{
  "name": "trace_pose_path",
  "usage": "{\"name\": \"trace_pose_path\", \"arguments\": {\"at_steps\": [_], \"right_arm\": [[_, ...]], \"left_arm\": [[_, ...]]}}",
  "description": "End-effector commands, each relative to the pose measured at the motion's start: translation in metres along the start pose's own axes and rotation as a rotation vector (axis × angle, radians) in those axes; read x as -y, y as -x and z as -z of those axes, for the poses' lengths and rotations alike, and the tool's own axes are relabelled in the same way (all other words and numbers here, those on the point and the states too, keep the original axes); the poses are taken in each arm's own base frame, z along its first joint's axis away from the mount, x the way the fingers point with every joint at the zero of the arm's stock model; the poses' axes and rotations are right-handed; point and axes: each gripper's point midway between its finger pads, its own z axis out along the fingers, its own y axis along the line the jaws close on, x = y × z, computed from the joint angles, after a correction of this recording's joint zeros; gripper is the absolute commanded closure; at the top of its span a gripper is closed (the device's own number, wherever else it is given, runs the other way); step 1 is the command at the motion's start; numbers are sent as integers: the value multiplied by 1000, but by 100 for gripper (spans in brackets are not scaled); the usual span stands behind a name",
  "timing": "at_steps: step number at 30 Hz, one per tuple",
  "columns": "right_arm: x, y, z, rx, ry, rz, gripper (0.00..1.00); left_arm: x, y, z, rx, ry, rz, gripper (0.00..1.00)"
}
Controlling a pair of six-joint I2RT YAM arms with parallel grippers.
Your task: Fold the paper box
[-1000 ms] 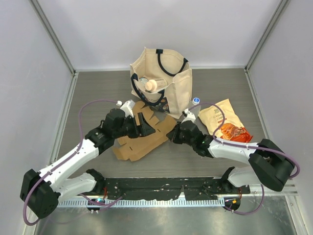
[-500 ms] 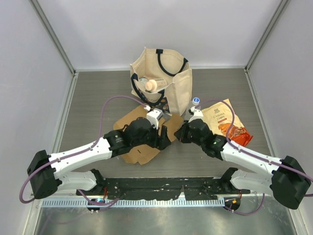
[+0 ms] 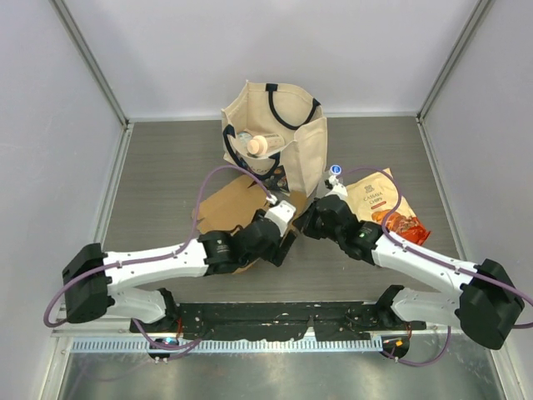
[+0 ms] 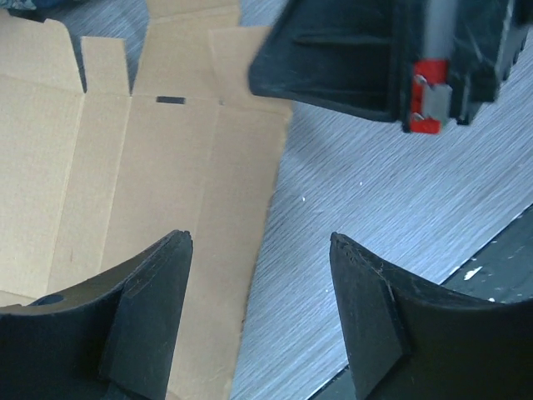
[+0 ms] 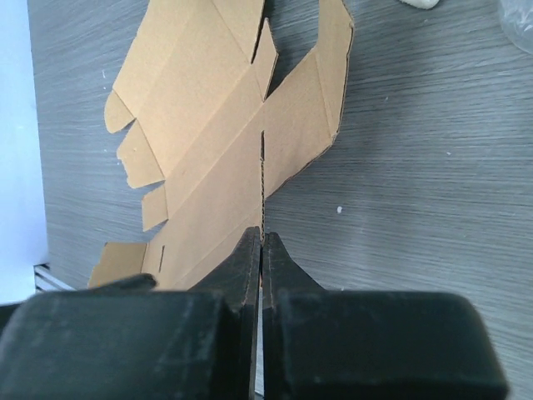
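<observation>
Top view: high above the near edge, looking down across the whole tabletop (image 3: pixel 150 167). Both wrist views: close, low over the box (image 4: pixel 125 167), shared by all 3.

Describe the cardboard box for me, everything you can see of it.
The box is a thin, plain brown cardboard blank with crease lines, notched flaps and a small slot, unfolded, mostly flat on the grey table near the tote bag. The right tool is shut on one edge; the open left tool hangs over another.

Flat paper box (image 3: pixel 233 202), left end effector (image 3: pixel 283 247), right end effector (image 3: pixel 306 222) alongside
</observation>
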Motion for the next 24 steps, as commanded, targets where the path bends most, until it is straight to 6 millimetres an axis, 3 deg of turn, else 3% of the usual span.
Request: {"name": "trace_pose_path", "arguments": {"at_steps": [1, 6, 13, 15, 17, 18, 20, 21, 24], "right_arm": [[-28, 30, 4, 74, 30, -113, 99], [-36, 33, 10, 68, 52, -116, 99], [-43, 25, 13, 33, 104, -81, 99], [-62, 21, 16, -2, 200, -10, 97], [-71, 17, 16, -31, 231, 36, 81], [-80, 18, 20, -43, 266, 72, 64], [-84, 23, 25, -30, 270, 102, 52], [-88, 29, 28, -11, 281, 125, 40], [-97, 41, 43, 24, 315, 180, 30]], "left_arm": [[2, 19, -10, 56, 80, -109, 29], [-4, 15, -20, 24, 169, -180, 34], [-21, 19, -12, 55, 262, -158, 61], [-23, 21, -4, 65, 261, -143, 67], [-27, 18, 2, 57, 270, -134, 75], [-30, 22, 10, 73, 269, -118, 78], [-37, 21, 20, 75, 285, -103, 84], [-39, 23, 26, 83, 287, -83, 87], [-50, 28, 50, 106, 299, -26, 94]]}}
